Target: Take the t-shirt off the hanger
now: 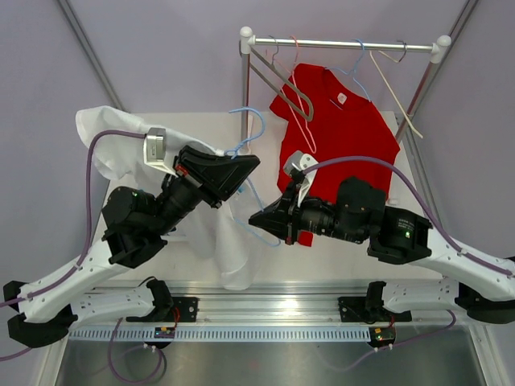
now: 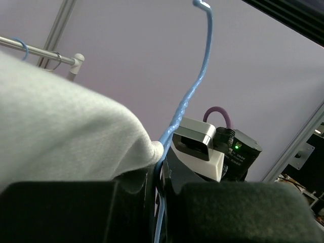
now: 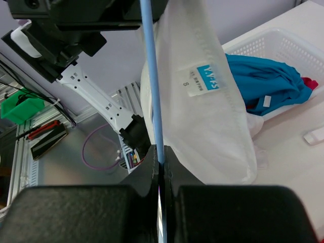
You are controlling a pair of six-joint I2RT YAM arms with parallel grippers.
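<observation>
A white t-shirt (image 1: 228, 241) hangs from a light blue wire hanger (image 1: 251, 122) held in the air between my two arms. My left gripper (image 1: 243, 172) is shut on the hanger wire just below its hook. In the left wrist view the wire (image 2: 188, 98) runs up from between the fingers of the left gripper (image 2: 161, 188), and the shirt's fabric (image 2: 61, 126) bunches against the left finger. My right gripper (image 1: 256, 218) is shut on the hanger lower down. In the right wrist view the blue wire (image 3: 151, 76) rises from my right gripper (image 3: 161, 169), with the shirt (image 3: 202, 111) draped to its right, label showing.
A red t-shirt (image 1: 342, 137) hangs on the metal clothes rack (image 1: 342, 44) at the back, with several empty hangers beside it. A white basket (image 3: 283, 43) holding a blue garment (image 3: 263, 81) stands on the table behind the shirt.
</observation>
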